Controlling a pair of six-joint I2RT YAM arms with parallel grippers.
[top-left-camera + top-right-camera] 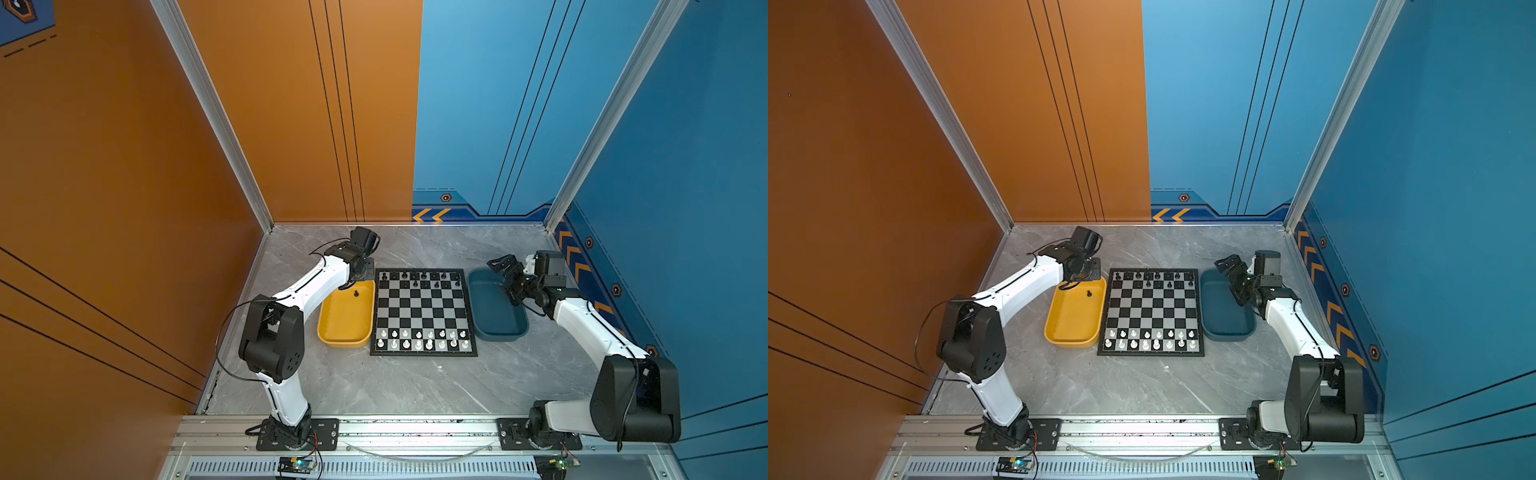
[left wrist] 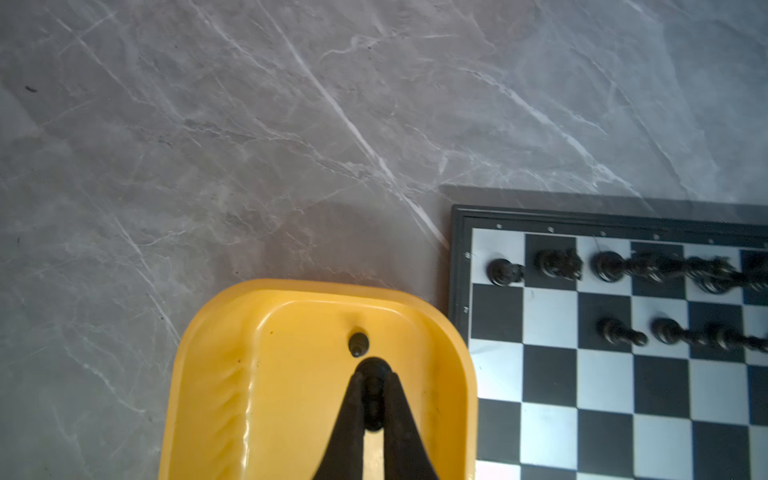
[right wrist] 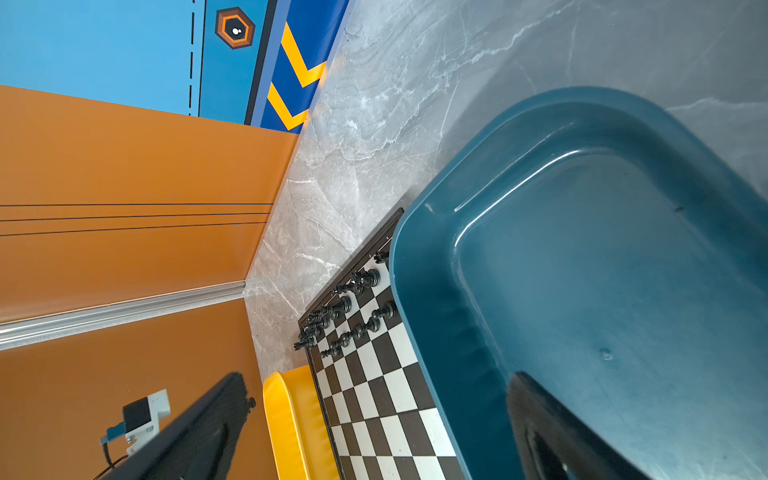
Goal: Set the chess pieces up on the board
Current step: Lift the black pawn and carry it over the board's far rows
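Chessman (image 2: 358, 344) sits in yellow tray (image 2: 216, 374).

Black-and-silver checked board (image 1: 423, 316), yellow tray (image 1: 345, 326)

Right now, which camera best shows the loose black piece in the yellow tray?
Left wrist view: the black piece sits large and clear in the yellow tray. Both top views show it only as a tiny dark dot. The right wrist view catches the tray's rim, not the piece.
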